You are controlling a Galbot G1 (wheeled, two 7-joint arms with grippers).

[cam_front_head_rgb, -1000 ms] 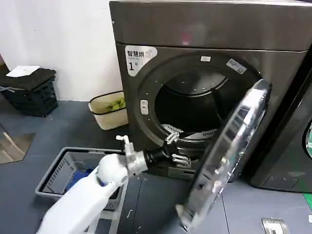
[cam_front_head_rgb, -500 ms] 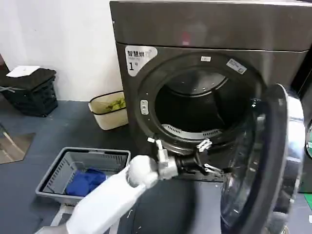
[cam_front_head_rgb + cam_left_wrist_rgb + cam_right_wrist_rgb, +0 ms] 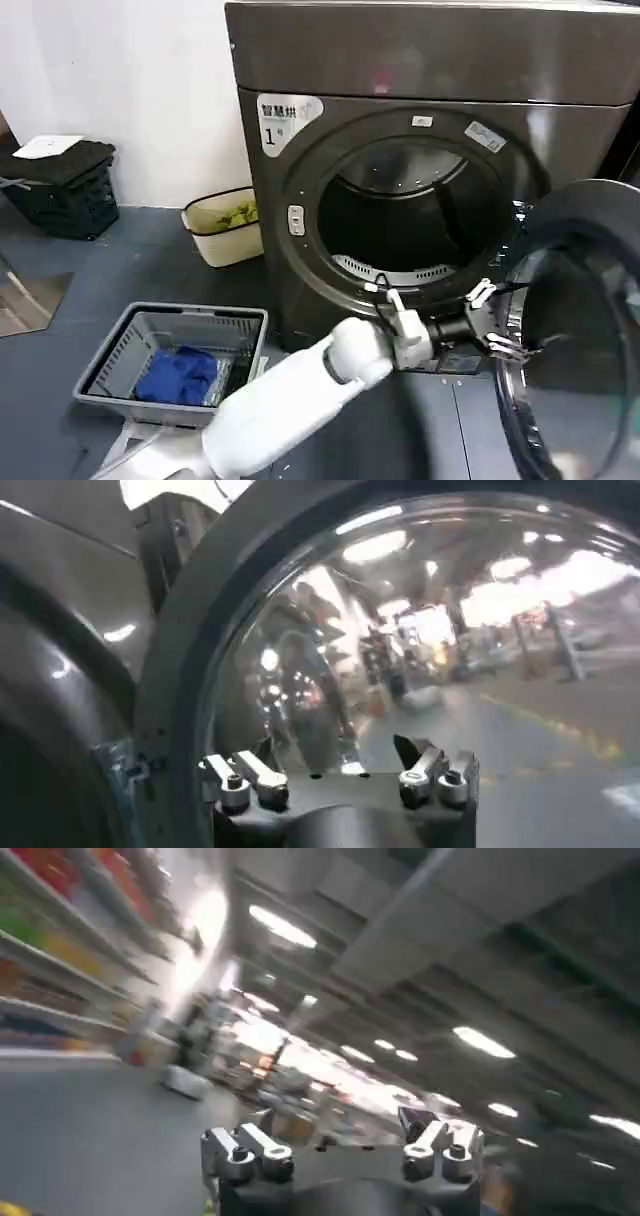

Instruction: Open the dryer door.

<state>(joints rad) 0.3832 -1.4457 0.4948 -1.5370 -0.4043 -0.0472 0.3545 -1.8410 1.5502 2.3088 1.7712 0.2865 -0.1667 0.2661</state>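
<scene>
So from the head camera, nearest thing is the left arm, a fat white tube running up from the bottom edge toward the machine, ending in the left gripper, which sits right at the inner edge of the dryer door. The fingers are spread apart, one above and one below, and I can't make out anything pinched between them; whether a fingertip actually touches the door frame, can't tell from here.

The left wrist camera gives you what the head one doesn't: the left gripper with its two finger bases wide apart and nothing between them, staring straight into the dryer door. You see the domed glass with bright ceiling-light reflections and the dark ring around it.

The right wrist camera is a totally different scene: the right gripper, also spread with nothing in it, pointed off at a ceiling with strip lights and what looks like blurry shelving.

The door itself is swung wide open, hanging off the right side of the dryer, and the round drum opening is fully exposed and dark inside. White label with a "1" up at the top left of the front.

On the dark grey floor to the left there's a grey laundry basket with something blue in it, then farther back a cream bin and a black crate against the white wall.
</scene>
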